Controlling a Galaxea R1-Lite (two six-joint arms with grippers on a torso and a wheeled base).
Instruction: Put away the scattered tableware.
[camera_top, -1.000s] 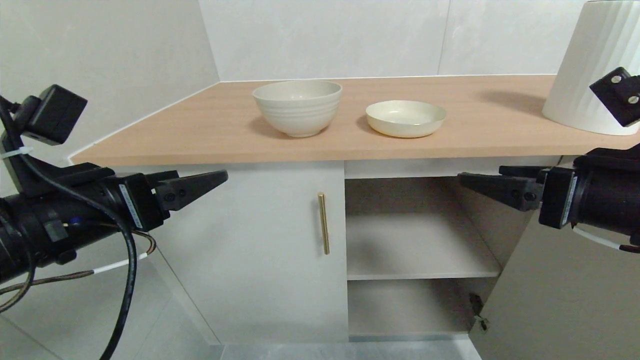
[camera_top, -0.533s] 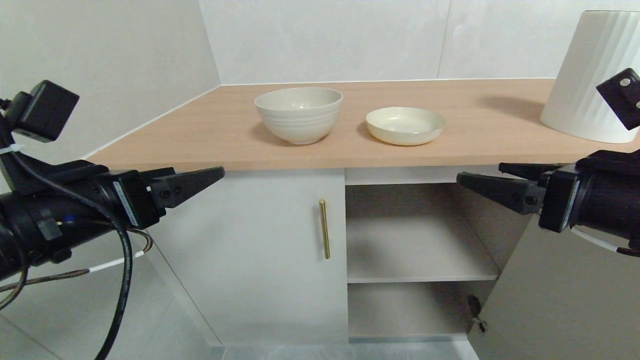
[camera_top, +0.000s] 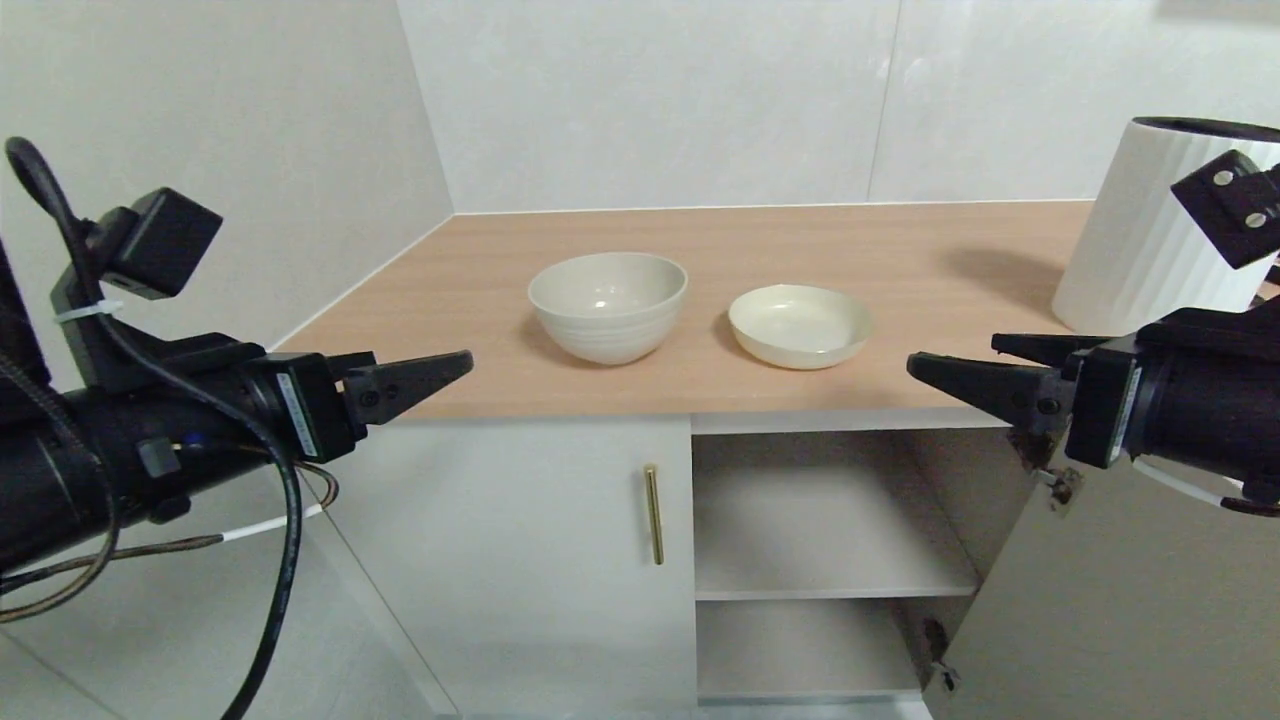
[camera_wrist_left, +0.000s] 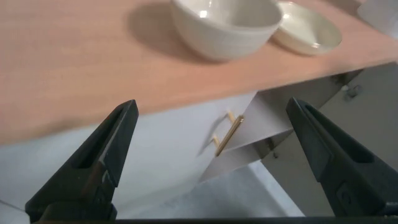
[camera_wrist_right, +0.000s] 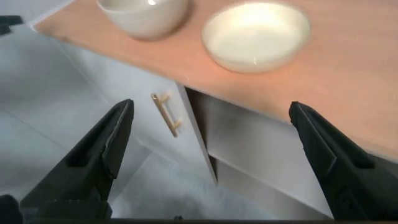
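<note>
A pale bowl (camera_top: 607, 305) stands upright in the centre of the head view on a wooden counter (camera_top: 900, 250), and a shallow cream dish (camera_top: 799, 325) sits just to its right, near it but not touching. Both are set back a little from the counter's front edge. In the upper right of the frame a tall white ribbed container (camera_top: 1140, 250) stands on the same counter, well apart from the dish. Below the counter, in the lower middle of the frame, the cupboard has a closed door (camera_top: 520, 560) with an upright brass handle (camera_top: 652, 513). To the right of that door the compartment is open and shows a shelf (camera_top: 830, 540), with its open door (camera_top: 1100, 610) swung out at the lower right. The left gripper (camera_top: 425, 362) hangs at the left of the frame, in front of the counter's edge, its jaws spread wide with nothing between them. The right gripper (camera_top: 952, 355) hangs at the right at about the same height, likewise spread wide and empty.
</note>
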